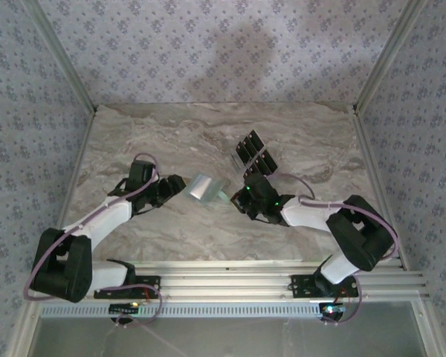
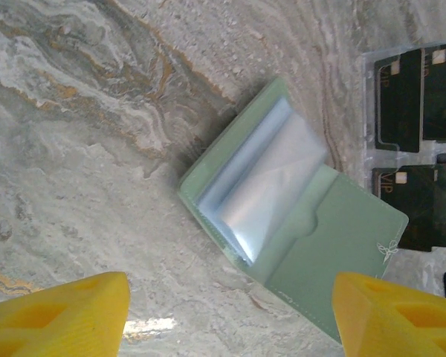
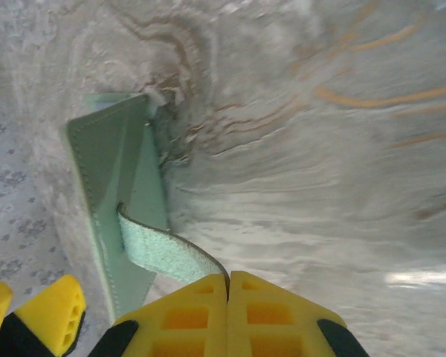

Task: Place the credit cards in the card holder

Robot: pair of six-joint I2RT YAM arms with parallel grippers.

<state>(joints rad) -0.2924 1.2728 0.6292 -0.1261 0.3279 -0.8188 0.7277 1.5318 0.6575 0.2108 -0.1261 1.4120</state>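
Near the middle of the marble counter [image 1: 163, 134], the flat pale green card holder [image 2: 312, 230] is being pinched by its flap in the pressed-together jaws of the right gripper [image 3: 228, 282], just ahead of the spread jaws of the left gripper [image 2: 230, 305].

Left arm [image 1: 97, 223] rises from its base at the near left, elbow folded low, white forearm reaching up-right toward the middle of the table. Left gripper [image 1: 175, 186] [image 2: 230, 320] has its jaws wide apart with nothing between them.

Right arm [image 1: 334, 223] rises from the near right, elbow bent high, forearm angled left toward the middle. Right gripper [image 1: 238, 197] [image 3: 229, 279] has its yellow jaws pressed together, pinching a thin green flap of the card holder [image 3: 115, 171]. The two grippers face each other, near but apart.
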